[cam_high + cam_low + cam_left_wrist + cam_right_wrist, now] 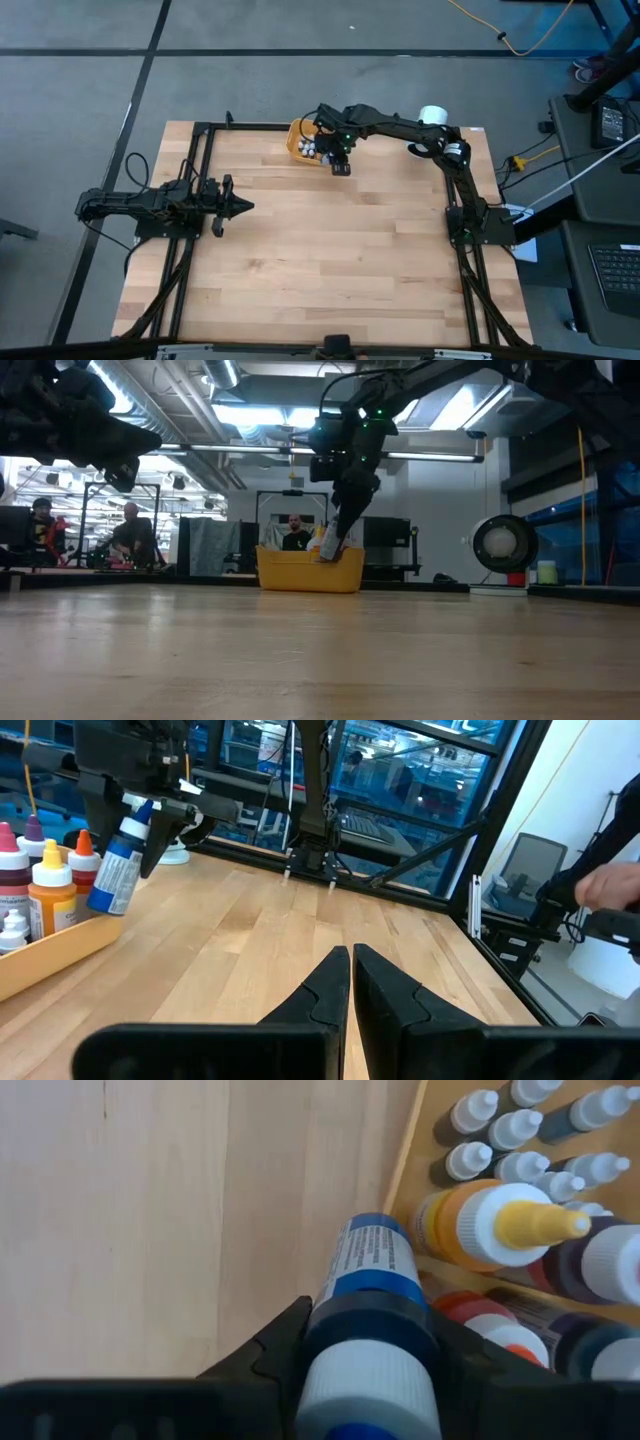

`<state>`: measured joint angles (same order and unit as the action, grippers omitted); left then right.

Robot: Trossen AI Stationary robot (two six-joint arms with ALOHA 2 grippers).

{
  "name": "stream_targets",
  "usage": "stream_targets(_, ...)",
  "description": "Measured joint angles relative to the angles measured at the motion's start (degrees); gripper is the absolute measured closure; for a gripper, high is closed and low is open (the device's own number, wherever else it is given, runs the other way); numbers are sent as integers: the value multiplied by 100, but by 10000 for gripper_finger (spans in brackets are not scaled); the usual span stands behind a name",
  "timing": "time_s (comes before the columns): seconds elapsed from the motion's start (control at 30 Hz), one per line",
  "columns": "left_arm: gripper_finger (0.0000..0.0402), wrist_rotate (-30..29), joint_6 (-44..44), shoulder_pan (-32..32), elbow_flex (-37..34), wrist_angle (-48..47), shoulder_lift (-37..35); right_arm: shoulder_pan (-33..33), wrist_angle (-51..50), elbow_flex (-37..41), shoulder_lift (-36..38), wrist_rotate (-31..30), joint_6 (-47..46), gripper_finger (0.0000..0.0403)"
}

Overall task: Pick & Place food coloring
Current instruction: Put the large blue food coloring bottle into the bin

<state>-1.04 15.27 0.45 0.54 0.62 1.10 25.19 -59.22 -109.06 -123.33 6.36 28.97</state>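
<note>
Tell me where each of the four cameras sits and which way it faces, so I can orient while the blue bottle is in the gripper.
High view: above the table, straight down; both arms show, right gripper by the orange bowl, left gripper waiting at the table's left side.
Low view: at table-top height, level toward the room; the right arm descends to the bowl.
Left wrist view: past its shut fingers, toward the held blue bottle.
Right wrist view: down along its fingers gripping the blue bottle.
Shared: both wrist views show that bottle and the bowl's bottles.
</note>
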Motion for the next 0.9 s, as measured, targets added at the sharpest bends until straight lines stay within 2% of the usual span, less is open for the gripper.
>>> stream_targets(0.27,386,0,0,2,0,0,2,13,-145,9,20,-453,0,248)
stream_targets(0.43,387,0,-1,0,0,0,0,44,-122,13,13,-460,0,263)
stream_targets(0.7,386,0,-1,0,0,0,2,86,-64,13,13,-463,2,247)
stream_targets(0.9,386,0,-1,0,-1,0,1,85,-48,13,-68,-471,4,262)
